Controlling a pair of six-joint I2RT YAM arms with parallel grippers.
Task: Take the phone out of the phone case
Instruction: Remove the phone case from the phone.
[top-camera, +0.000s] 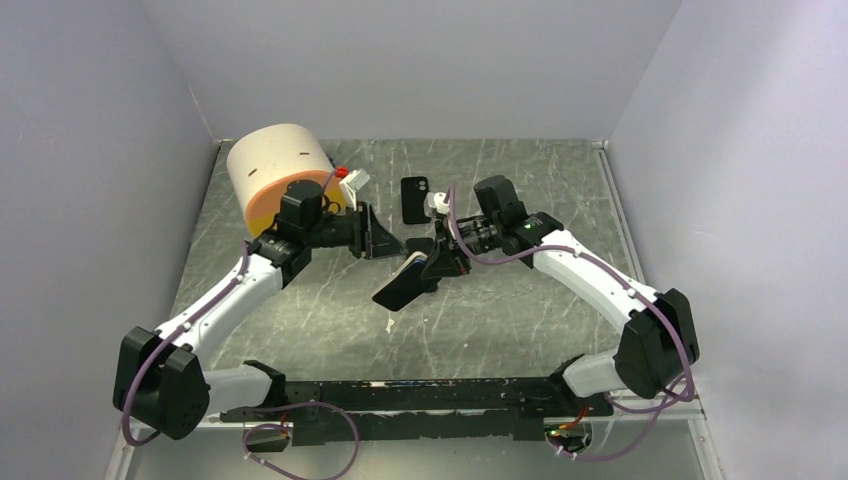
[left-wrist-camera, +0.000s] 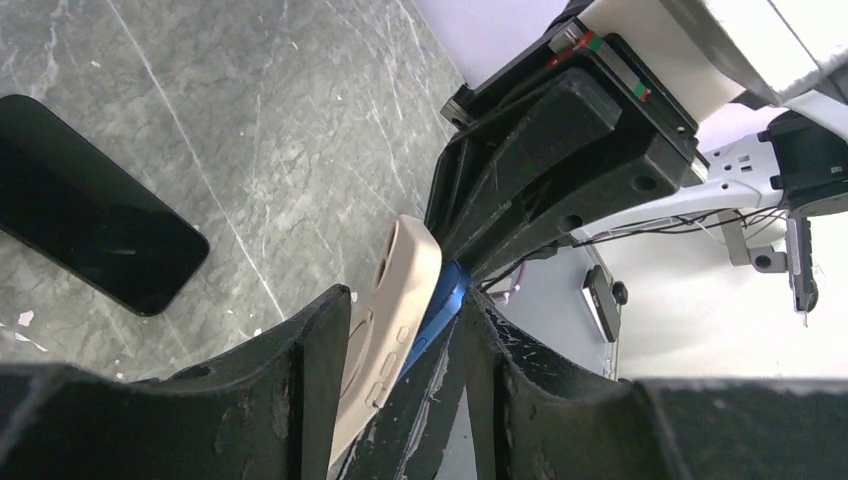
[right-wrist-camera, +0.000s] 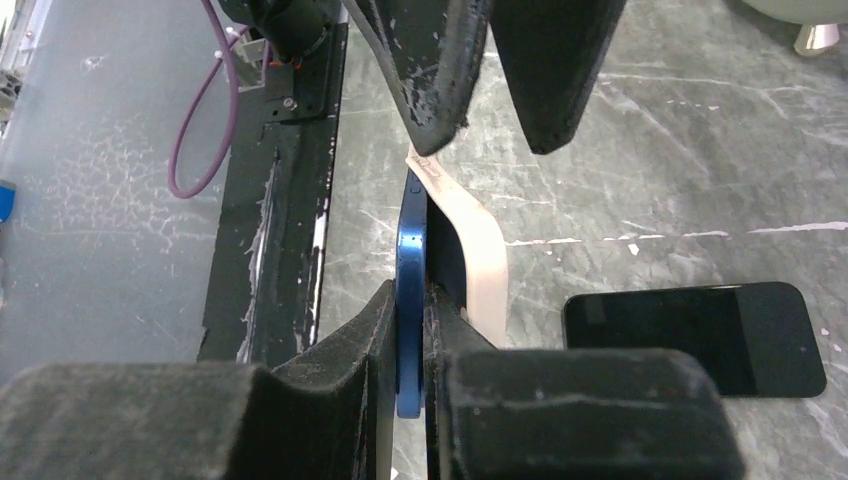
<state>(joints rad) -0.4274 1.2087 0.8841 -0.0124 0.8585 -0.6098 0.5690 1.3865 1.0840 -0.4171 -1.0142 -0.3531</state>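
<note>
right gripper (right-wrist-camera: 412, 312) clamped on blue phone (right-wrist-camera: 410, 240) edge from 2 o'clock as anchor; left gripper (left-wrist-camera: 403, 302) straddles beige case (left-wrist-camera: 405, 265) from 10 o'clock to peel it, can't tell if clamped

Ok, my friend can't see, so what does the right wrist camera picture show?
The right claw pinches a blue phone by its edge, and the beige case curves away from it on one side. The left claw, open, hangs over the case's far tip. A black phone lies flat on the grey marbled table.
</note>
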